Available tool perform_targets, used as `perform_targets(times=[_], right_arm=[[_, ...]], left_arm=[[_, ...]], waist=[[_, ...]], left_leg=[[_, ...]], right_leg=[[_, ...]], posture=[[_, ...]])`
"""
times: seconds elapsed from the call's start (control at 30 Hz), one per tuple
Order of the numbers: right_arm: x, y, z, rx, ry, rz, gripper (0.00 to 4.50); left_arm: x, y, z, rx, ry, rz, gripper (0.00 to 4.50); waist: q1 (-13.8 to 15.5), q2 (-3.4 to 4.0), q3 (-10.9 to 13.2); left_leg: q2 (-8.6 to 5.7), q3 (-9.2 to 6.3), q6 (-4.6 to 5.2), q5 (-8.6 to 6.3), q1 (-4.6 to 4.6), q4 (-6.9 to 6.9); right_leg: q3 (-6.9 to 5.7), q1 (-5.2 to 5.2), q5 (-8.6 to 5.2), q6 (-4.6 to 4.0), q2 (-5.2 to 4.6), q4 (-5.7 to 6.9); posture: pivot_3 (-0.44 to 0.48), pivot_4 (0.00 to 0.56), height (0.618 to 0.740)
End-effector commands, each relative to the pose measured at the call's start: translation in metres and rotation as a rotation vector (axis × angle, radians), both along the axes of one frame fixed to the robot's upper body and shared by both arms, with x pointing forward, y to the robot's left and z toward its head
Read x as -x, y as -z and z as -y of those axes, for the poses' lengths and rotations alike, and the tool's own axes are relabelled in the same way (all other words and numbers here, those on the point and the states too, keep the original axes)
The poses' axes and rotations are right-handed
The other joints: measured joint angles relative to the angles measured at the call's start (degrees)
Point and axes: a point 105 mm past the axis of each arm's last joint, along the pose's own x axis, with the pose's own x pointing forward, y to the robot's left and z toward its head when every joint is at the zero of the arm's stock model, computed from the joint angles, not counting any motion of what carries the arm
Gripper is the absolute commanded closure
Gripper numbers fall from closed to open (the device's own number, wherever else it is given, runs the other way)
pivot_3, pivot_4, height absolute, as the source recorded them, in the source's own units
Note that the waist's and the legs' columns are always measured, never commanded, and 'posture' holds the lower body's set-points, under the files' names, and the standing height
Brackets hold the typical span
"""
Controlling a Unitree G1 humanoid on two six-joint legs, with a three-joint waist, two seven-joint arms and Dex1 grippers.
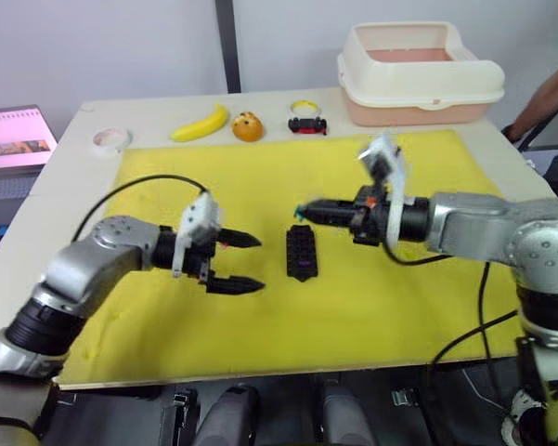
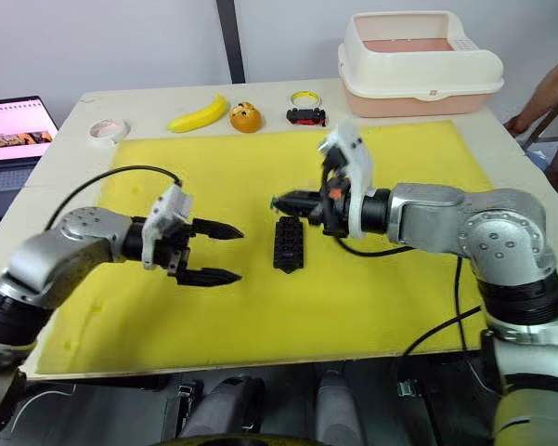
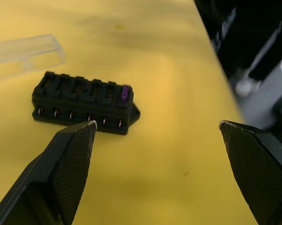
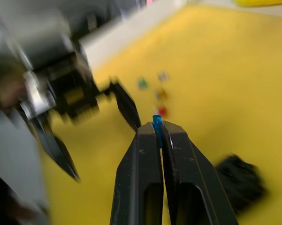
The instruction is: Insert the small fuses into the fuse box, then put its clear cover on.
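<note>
The black fuse box (image 1: 302, 253) lies on the yellow mat (image 1: 167, 177) between my two grippers, with a purple fuse (image 3: 125, 92) seated in one end slot. My right gripper (image 1: 302, 210) is moving well above the box's far end, shut on a teal fuse (image 4: 156, 123) at its tips. To the box's left, my left gripper (image 1: 251, 262) stands open with nothing between its fingers. Beyond the box lies the clear cover (image 3: 23, 54), flat on the mat. Green (image 4: 141, 83), grey (image 4: 163, 76), brown (image 4: 161, 93) and red (image 4: 162, 111) fuses lie loose near the left gripper.
Along the table's far edge are a tape roll (image 1: 110, 139), a banana (image 1: 201, 124), an orange (image 1: 247, 126) and a toy car (image 1: 307, 124). A beige bin (image 1: 418, 72) stands at the back right. A person's arm (image 1: 543, 98) shows at the right edge, a laptop (image 1: 14, 135) at the left.
</note>
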Motion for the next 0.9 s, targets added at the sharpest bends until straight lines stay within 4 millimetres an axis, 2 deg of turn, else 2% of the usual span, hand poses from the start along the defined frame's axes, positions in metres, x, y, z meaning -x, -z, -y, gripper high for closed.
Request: perform_targets(times=[0.03, 0.17, 0.5, 0.9], right_arm=[[0.006, 0.009, -0.007, 0.149, -0.147, 0.153, 4.50], [0.002, 0.025, -0.005, 0.267, -0.223, 0.246, 4.50], [-0.017, 0.044, 0.002, 0.366, -0.257, 0.369, 4.50], [-0.019, 0.055, 0.001, 0.359, -0.264, 0.338, 4.50]], left_arm=[[-0.002, -0.003, 0.005, -0.012, 0.042, 0.121, 0.10], [-0.006, 0.004, 0.012, -0.018, 0.050, 0.176, 0.10], [-0.022, 0.008, 0.023, -0.012, 0.013, 0.225, 0.10], [-0.020, 0.012, 0.029, -0.021, 0.027, 0.226, 0.10]], waist=[[-0.06, -0.02, 0.01], [-0.06, -0.04, 0.03], [0.06, -0.07, 0.04], [0.02, -0.07, 0.04]], left_leg=[[0.00, 0.00, 0.01, 0.00, -0.04, 0.03], [-0.01, 0.04, -0.07, 0.04, -0.18, 0.10], [-0.02, 0.01, -0.09, 0.06, -0.21, 0.15], [-0.03, -0.03, -0.11, 0.06, -0.22, 0.19]], right_leg=[[-0.01, 0.00, 0.01, 0.03, -0.01, -0.02], [-0.01, -0.11, 0.05, 0.10, -0.04, -0.02], [-0.02, -0.12, 0.06, 0.11, -0.04, 0.00], [-0.04, -0.12, 0.07, 0.11, -0.04, 0.03]], posture=[[0.000, 0.150, 0.740], [0.000, 0.150, 0.740], [0.000, 0.150, 0.740], [0.000, 0.150, 0.740]])
